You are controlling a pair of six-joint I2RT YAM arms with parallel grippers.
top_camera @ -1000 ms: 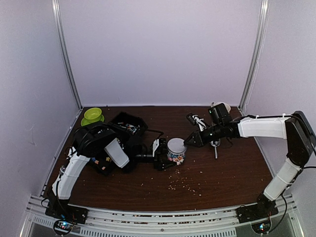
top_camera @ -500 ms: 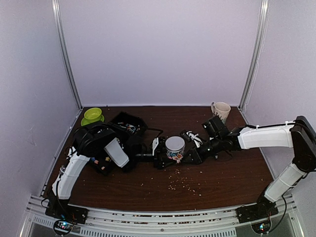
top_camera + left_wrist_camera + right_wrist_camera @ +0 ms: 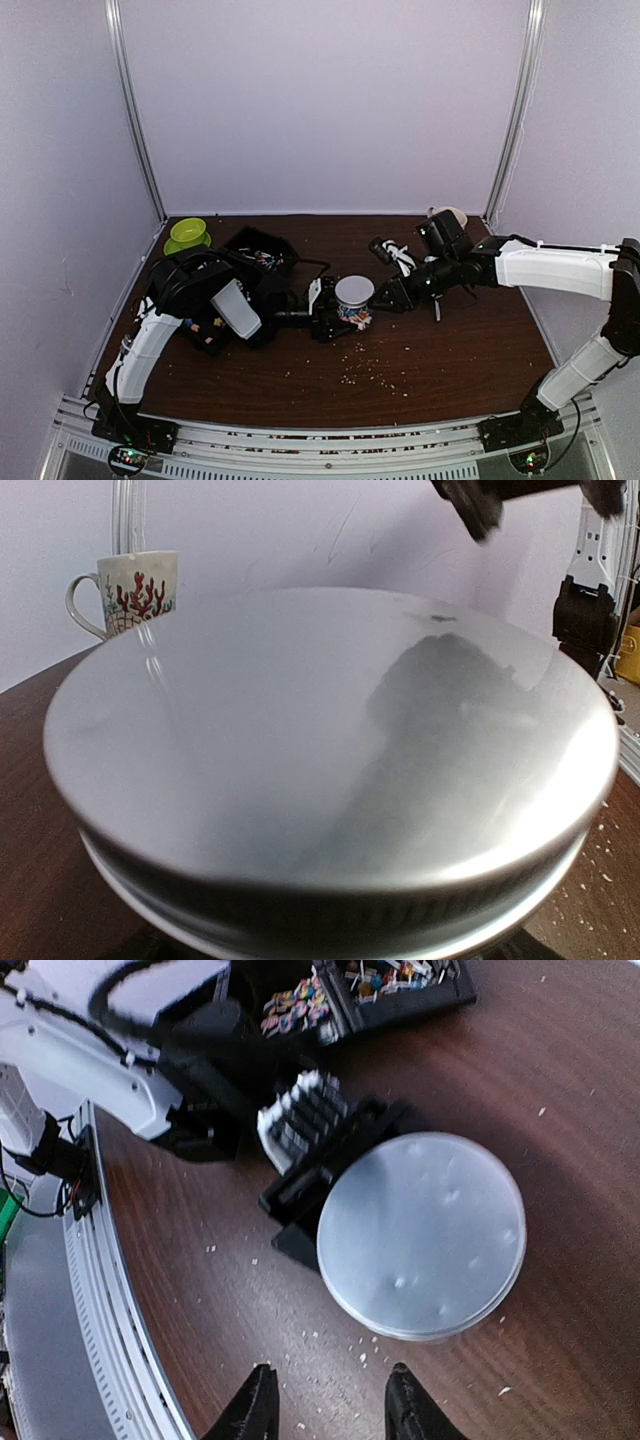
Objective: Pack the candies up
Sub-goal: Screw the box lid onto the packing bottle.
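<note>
I see my left gripper (image 3: 335,318) clamped around the lidded jar (image 3: 354,292) at mid-table (image 3: 450,350), my right gripper (image 3: 325,1410) just beside the jar, fingers spread and empty, candies (image 3: 295,1005) lying in the black tray (image 3: 248,236) at the left rear (pale crumbs (image 3: 375,372) scattered in front).

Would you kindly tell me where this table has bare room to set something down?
The widest bare stretch is the near right of the table, between the crumbs and the right arm. A smaller patch lies at the back, between the black tray and the white cable. The left is crowded: tray, green bowl, left arm.
</note>
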